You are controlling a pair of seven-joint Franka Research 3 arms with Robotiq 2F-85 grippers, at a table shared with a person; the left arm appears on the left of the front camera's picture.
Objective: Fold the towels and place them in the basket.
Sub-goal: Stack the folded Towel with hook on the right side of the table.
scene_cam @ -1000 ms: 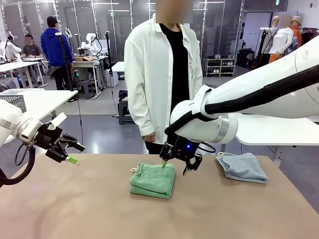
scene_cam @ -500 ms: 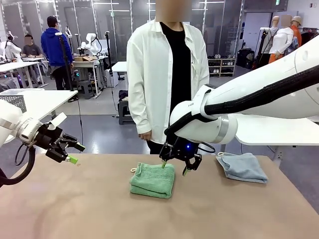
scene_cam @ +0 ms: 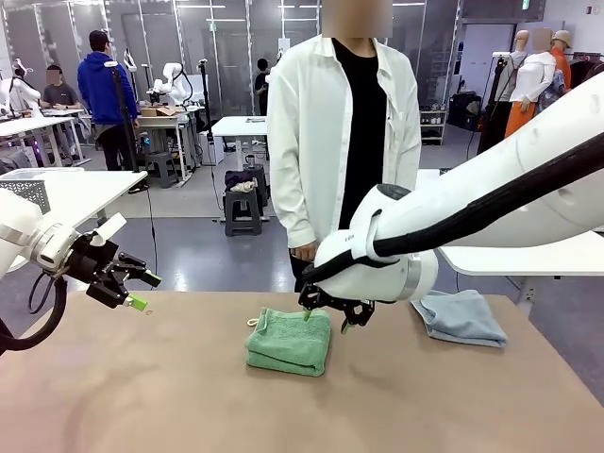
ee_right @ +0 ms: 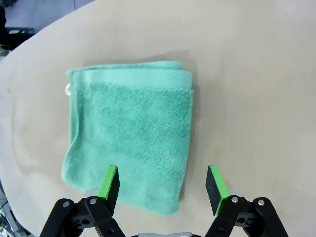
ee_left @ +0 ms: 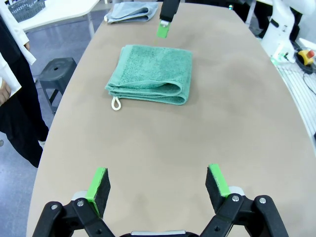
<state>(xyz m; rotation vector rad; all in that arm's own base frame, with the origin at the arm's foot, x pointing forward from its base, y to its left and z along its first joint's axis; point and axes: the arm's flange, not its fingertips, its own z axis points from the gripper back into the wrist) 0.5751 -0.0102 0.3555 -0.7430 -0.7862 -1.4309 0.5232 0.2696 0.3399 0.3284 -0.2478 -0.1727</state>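
Note:
A folded mint green towel [scene_cam: 290, 342] lies mid-table, its loop [ee_left: 115, 103] off one corner. The pale blue-grey towel [scene_cam: 460, 316] lies loosely folded at the table's far right. My right gripper [scene_cam: 330, 319] hovers open just over the green towel's far right edge. In the right wrist view, one of its fingers [ee_right: 109, 181] is above the green towel [ee_right: 128, 133] and the other above bare table. My left gripper [scene_cam: 142, 291] hangs open and empty above the table's left edge, well away from the green towel [ee_left: 150, 74]. The basket [ee_left: 27, 7], dark grey lattice, stands on a white side table.
A person in a white shirt [scene_cam: 344, 142] stands at the far edge of the table [scene_cam: 189, 396], just behind the green towel. A paler mesh basket [scene_cam: 26, 193] sits on a white table at the left. The near half of the table is bare.
The person has stepped to the right along the far edge. My right arm has swung and dropped a little over the green towel. The left arm has not moved.

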